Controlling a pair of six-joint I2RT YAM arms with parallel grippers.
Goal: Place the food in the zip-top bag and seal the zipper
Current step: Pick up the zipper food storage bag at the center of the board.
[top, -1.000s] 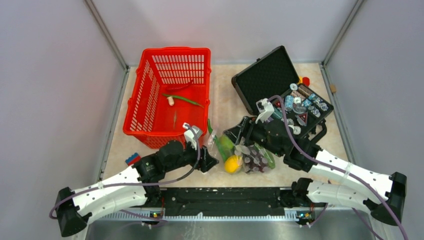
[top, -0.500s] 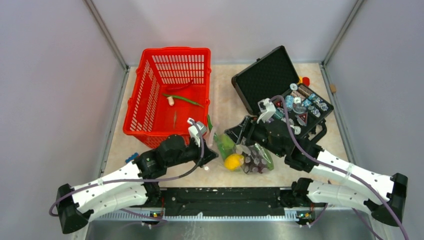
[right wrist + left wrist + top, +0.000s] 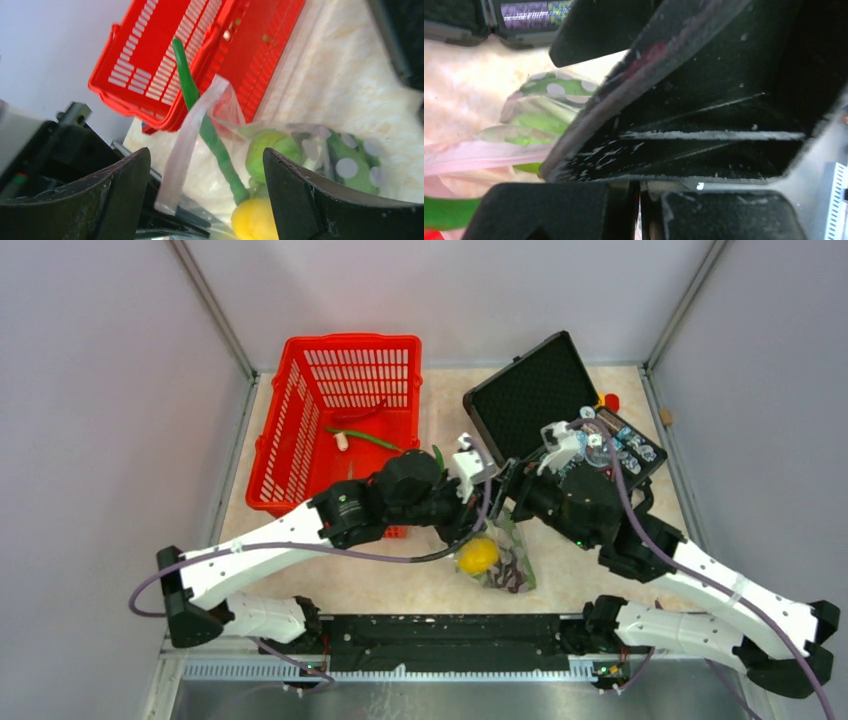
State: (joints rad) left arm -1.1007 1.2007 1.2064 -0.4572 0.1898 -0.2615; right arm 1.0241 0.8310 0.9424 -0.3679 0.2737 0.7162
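The zip-top bag (image 3: 503, 562) lies at the table's middle front, clear with pale dots. It holds food: a yellow lemon (image 3: 478, 555), dark purple grapes (image 3: 512, 575), a green lime (image 3: 272, 146) and a long green pepper (image 3: 202, 117) that pokes out of the mouth. My left gripper (image 3: 468, 524) is shut on the mouth edge, where the pink zipper (image 3: 186, 146) stands up. Just right of it, my right gripper (image 3: 504, 508) hangs open over the bag, with the strip and pepper between its fingers (image 3: 117, 197) but untouched. The left wrist view shows dotted plastic (image 3: 555, 90) and the strip (image 3: 474, 156).
A red basket (image 3: 300, 455) stands at the back left with a green stalk (image 3: 368, 438) and small bits inside. An open black foam-lined case (image 3: 530, 390) with small gadgets (image 3: 612, 450) sits at the back right, close behind my right arm.
My left arm swung from the front left to the middle, and its gripper shut on the bag's mouth. The right gripper lifted off the bag and opened wider. The bag shifted slightly right.
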